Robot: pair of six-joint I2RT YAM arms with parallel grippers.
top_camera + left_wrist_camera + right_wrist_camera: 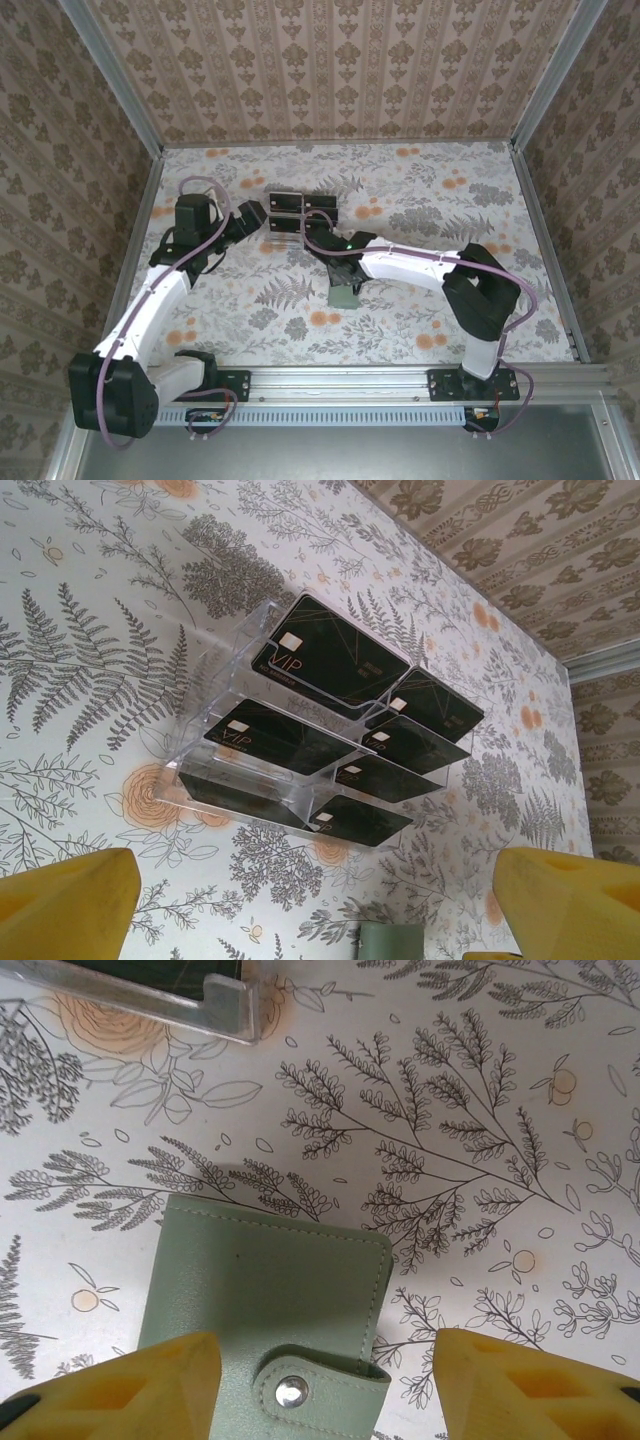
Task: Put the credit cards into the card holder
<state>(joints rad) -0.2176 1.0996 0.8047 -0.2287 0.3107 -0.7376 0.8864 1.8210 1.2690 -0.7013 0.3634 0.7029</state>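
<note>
Several black credit cards point(330, 655) stand tilted in the tiers of a clear plastic rack point(222, 685), toward the far middle of the flowered table point(430, 190); each card carries a small pale square and thin pale lines, and two of them read VIP in pale letters.

The left gripper point(318, 905) hangs just left of the rack and points at it; its yellow fingers point(70, 905) are spread wide, one at each lower corner of its own camera's view; it holds nothing and touches neither rack nor cards.

The card holder point(265, 1285), a matt grey-green wallet, lies flat and closed about the middle of the table, nearer than the rack and apart from it; its snap strap point(320, 1390) is folded over the edge that faces away from the rack, a silver stud showing on it.

The right gripper point(325, 1385) sits over that strap end, its jaws apart and not clamped on anything; one yellow finger overlaps the holder's corner in the wrist view, though I cannot tell whether it touches; the other finger stands clear of the holder's side, over bare cloth; a corner of the rack shows at the far edge of that view.
</note>
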